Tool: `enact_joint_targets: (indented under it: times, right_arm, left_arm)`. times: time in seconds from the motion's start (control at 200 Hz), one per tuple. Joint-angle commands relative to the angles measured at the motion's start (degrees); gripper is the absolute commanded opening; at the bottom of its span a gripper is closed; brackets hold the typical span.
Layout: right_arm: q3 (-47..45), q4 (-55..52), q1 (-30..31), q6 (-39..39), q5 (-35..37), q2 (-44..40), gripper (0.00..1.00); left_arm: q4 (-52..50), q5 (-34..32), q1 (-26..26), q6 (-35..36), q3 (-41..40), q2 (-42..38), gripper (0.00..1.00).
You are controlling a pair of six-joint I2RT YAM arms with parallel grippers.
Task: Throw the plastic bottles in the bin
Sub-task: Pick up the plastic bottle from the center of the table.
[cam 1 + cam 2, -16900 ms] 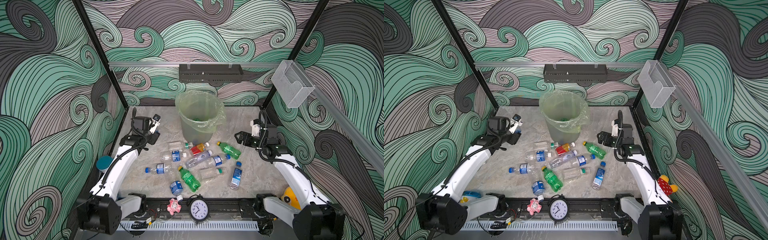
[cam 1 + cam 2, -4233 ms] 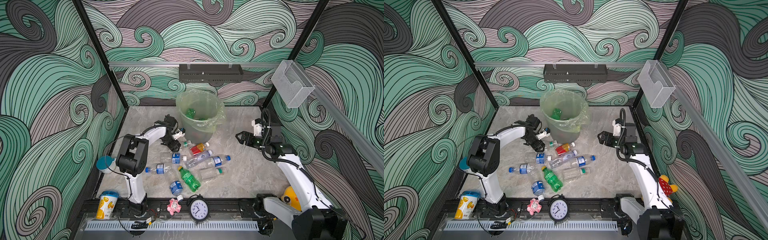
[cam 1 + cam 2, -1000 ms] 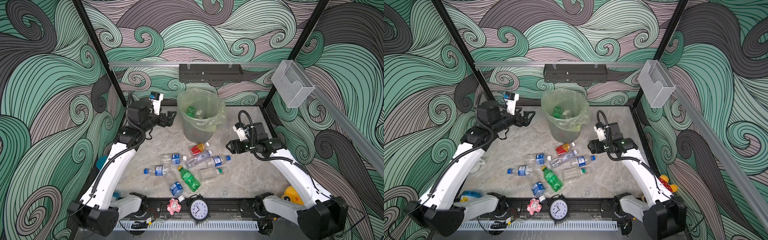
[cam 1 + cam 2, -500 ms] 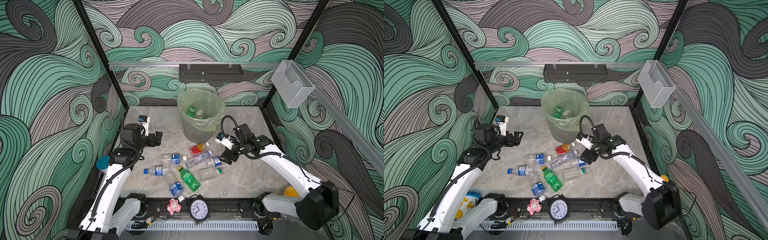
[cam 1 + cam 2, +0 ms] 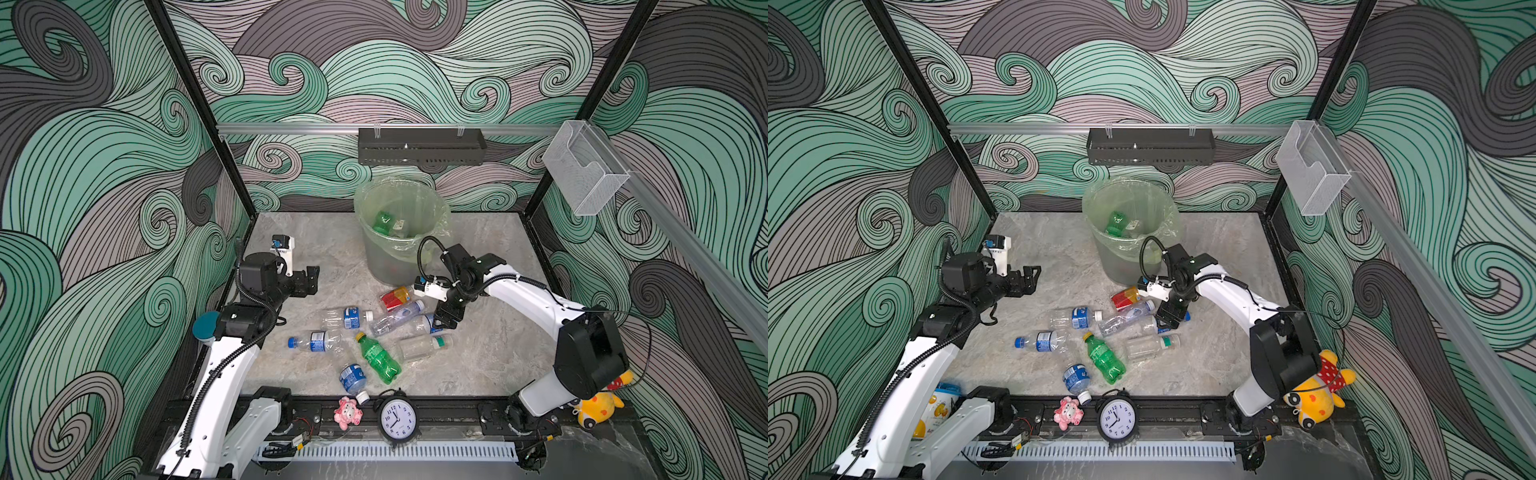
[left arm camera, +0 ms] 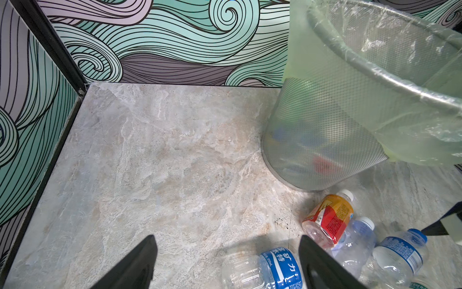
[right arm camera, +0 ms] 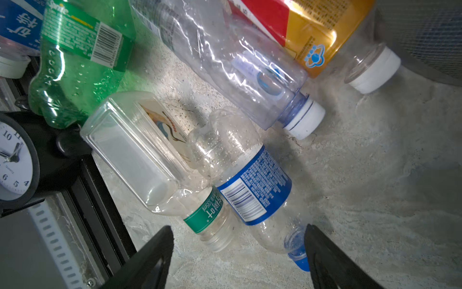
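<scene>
Top views, done: You are looking at the bin (image 5: 386,266) standing at the back of the desk (image 5: 299,232). A binned green bottle (image 5: 383,221) is lying inside it, with at least one clear one beside it.
Top views, left to do: Eight plastic bottles (image 5: 347,318) are lying on the desk in front of the bin, so you are judging the job as partly done.
Top views, tools: The right tool (image 5: 446,320) is hanging low over the blue-labelled bottle (image 5: 424,324) at the pile's right edge. The left tool (image 5: 309,280) is hovering to the pile's left, apart from it.
Left wrist view: You are seeing what the top views are not showing. The bin's wall is mesh, with blurred red and blue shapes showing low inside it. The left tool's jaws are standing wide, gripping nothing. The red-orange bottle (image 6: 327,217) is lying just beside the bin's foot.
Right wrist view: Here you are seeing the right tool's jaws spread wide on either side of the blue-labelled bottle's neck end, gripping nothing yet. Whether one is touching its cap, you cannot tell. A green-banded bottle (image 7: 150,155) is lying against it.
</scene>
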Motion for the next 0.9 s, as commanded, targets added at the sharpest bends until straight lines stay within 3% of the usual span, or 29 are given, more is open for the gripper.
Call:
enact_joint_targets:
  times: [0.0,0.125,0.37,0.896]
  right_arm:
    - [1.8,-2.2,0.8,-2.5,0.7,2.5,0.8]
    - [2.7,-2.5,1.1,-2.0,0.1,5.9,0.78]
    - [2.8,-1.2,2.5,-1.8,5.4,9.7,0.76]
    - [-1.0,3.9,3.3,0.4,12.0,10.2,0.74]
  left_arm:
    - [-0.7,-0.6,0.7,0.6,-0.4,-0.7,0.9]
    - [-0.3,-0.5,0.8,0.6,-0.6,-0.1,0.9]
    - [-0.1,-0.4,0.9,0.6,-0.7,0.0,0.9]
    - [-0.4,-0.8,1.0,-0.1,-1.2,-1.1,0.9]
